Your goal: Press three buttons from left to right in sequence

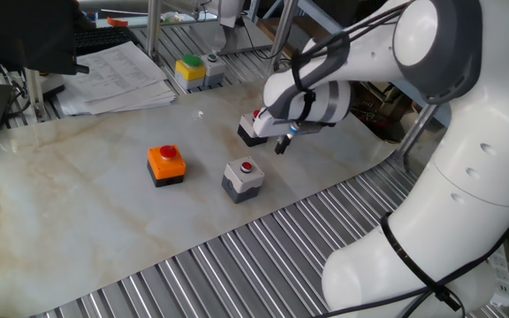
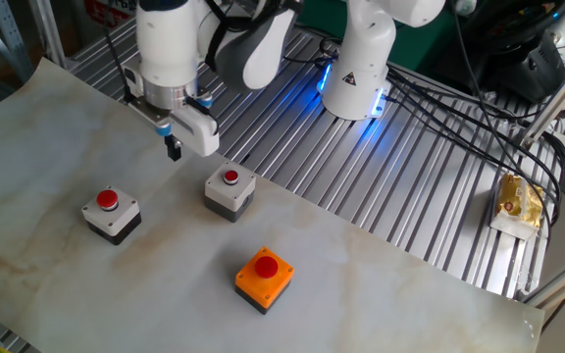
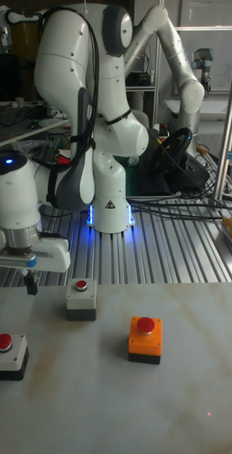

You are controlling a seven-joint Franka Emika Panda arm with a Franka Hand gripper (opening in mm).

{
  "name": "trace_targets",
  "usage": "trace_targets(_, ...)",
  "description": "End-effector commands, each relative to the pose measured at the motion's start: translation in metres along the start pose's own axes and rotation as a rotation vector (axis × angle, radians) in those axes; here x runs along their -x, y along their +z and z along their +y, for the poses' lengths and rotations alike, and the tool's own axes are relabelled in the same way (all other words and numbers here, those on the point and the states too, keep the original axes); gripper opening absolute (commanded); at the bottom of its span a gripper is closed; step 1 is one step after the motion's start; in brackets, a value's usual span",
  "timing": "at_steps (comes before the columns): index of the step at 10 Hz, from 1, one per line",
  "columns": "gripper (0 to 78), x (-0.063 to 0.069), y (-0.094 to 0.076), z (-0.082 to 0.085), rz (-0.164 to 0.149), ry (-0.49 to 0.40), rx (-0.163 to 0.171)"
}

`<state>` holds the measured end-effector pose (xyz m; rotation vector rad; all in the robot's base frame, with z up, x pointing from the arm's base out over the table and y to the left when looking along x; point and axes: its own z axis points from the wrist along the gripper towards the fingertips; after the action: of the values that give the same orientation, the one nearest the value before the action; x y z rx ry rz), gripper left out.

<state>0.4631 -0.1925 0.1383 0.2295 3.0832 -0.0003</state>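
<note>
Three red-button boxes sit on the marble sheet. The orange one is on a black base. The grey one stands beside it. The white-topped one is partly hidden behind my hand in one fixed view. My gripper hangs above the sheet between the white-topped and grey boxes, on the robot-base side. Its dark fingertips are shut together and touch nothing.
A yellow box with a green button and a stack of papers lie at the far edge. Ribbed metal table surrounds the sheet. Cables and a yellow packet lie beside the robot base.
</note>
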Motion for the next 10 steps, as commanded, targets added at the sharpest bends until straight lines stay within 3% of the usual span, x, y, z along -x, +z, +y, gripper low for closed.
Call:
trace_targets(1, 0.0, 0.001, -0.002, -0.001, 0.026, 0.032, 0.055)
trace_targets(3, 0.0, 0.005, -0.01, 0.003, 0.048, 0.031, 0.018)
trace_targets(5, 0.0, 0.012, -0.023, 0.007, 0.061, 0.053, 0.003)
trace_targets(7, 0.0, 0.021, -0.03, 0.012, 0.056, 0.088, -0.003)
trace_targets(10, 0.0, 0.02, -0.029, 0.011, 0.05, 0.081, -0.033)
